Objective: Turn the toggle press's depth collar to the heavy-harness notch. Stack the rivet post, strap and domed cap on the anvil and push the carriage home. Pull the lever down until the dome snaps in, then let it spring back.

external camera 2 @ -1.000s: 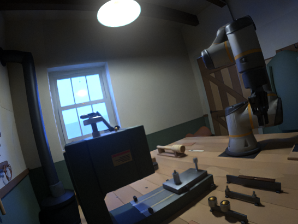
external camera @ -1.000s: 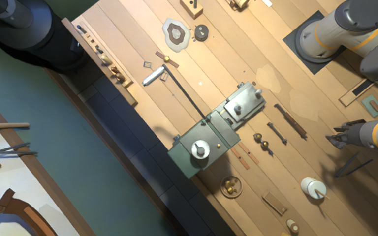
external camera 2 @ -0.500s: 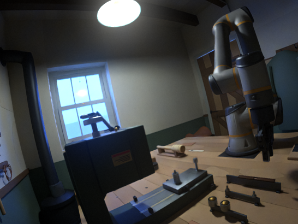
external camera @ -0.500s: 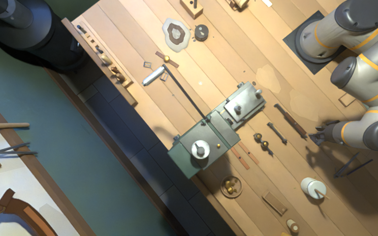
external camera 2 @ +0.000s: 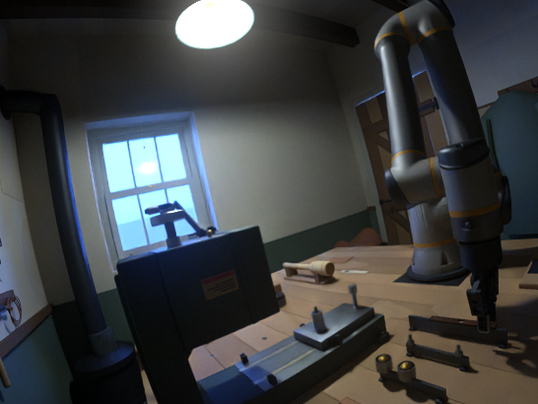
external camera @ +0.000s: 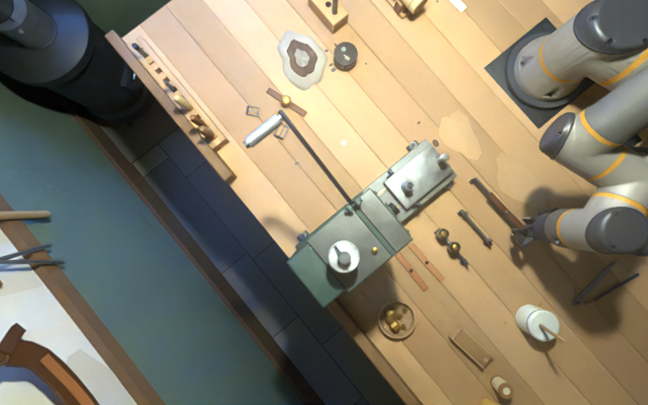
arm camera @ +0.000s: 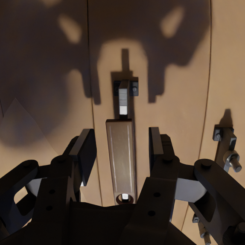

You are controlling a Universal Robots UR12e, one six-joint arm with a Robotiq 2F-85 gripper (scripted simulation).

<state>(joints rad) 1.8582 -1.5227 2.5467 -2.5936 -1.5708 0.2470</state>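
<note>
The strap point(arm camera: 121, 157) is partly hidden under my wrist; it lies on its dark holder point(external camera: 497, 203) right of the press, a hole near its hidden end. My gripper point(arm camera: 118, 146) hangs over the strap's end with its fingers open on either side and holds nothing point(external camera 2: 482, 322) point(external camera: 521, 234). The green toggle press point(external camera: 351, 243) stands mid-bench, its white depth collar point(external camera: 343, 257) on top and its long lever point(external camera: 313, 155) reaching away. The carriage with its anvil pin point(external camera: 407, 186) is drawn out on the rail. Two domed caps point(external camera: 447, 240) sit on a small rack, beside another rack point(external camera: 474, 228).
A dish of brass parts point(external camera: 396, 320) sits in front of the press, with two spare straps point(external camera: 419, 267) beside it. A white cup point(external camera: 536, 322) and dark tongs point(external camera: 603, 282) lie close to my arm. A mallet point(external camera 2: 310, 268) rests farther back.
</note>
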